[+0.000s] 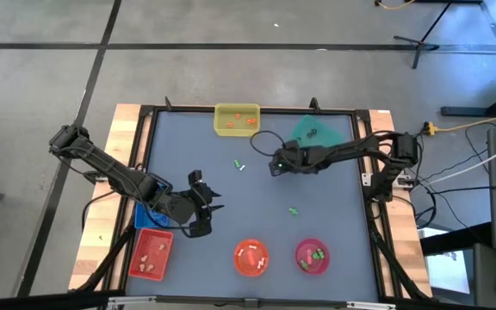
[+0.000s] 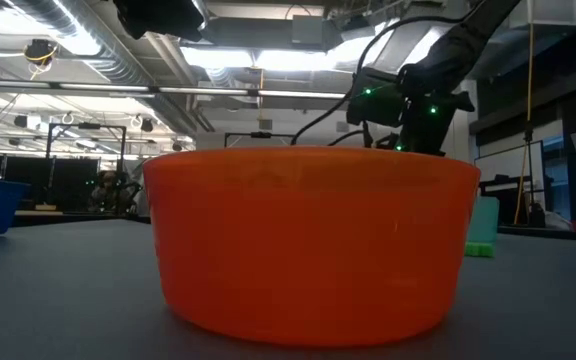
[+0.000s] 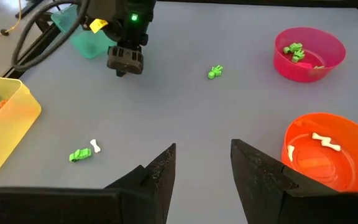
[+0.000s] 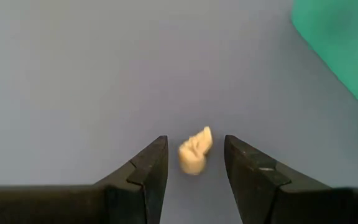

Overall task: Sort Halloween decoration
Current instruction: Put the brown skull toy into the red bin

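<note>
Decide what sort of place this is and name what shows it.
Probably a robotics lab or workshop: two robot arms work at a framed table, on a bare concrete floor, with exposed ducts overhead.

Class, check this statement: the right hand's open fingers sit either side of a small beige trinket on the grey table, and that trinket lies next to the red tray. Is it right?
Not quite. The right hand does straddle the beige trinket with open fingers, but the tray beside it is the teal tray, not a red one. The right wrist view shows this; the rest stands.

A small trinket [image 4: 195,154] lies on the counter [image 4: 104,74] between the right gripper's [image 4: 194,163] parted fingers [image 4: 143,168], near a tray [image 4: 344,43]. The left gripper [image 1: 203,211] waits apart.
</note>
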Available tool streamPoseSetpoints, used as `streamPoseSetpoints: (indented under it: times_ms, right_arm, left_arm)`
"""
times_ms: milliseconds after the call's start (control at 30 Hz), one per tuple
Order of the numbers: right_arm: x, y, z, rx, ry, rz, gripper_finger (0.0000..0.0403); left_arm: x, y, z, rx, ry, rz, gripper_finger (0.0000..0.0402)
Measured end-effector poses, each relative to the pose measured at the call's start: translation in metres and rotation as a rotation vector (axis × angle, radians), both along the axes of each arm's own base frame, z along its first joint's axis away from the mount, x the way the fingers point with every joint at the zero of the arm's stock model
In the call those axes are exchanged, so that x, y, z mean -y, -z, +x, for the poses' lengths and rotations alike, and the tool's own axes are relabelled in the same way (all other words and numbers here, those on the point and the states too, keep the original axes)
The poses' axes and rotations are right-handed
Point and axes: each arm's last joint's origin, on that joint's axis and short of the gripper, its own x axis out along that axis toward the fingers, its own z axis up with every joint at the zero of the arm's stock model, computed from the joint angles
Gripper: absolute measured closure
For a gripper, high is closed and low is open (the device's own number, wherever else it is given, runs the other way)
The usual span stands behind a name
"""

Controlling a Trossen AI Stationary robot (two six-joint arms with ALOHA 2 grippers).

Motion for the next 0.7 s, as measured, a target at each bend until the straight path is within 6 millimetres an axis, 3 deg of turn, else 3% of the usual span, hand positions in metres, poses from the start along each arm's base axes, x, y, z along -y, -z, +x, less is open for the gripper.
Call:
streamPoseSetpoints:
  times_ms: [700]
  right_arm:
    - [-0.0026, 0.0001, -0.0007, -0.016, 0.001, -0.021, 0.0249]
  left_arm:
    - [-0.0002, 0.0001, 0.0002, 0.0, -0.001, 0.0, 0.0263]
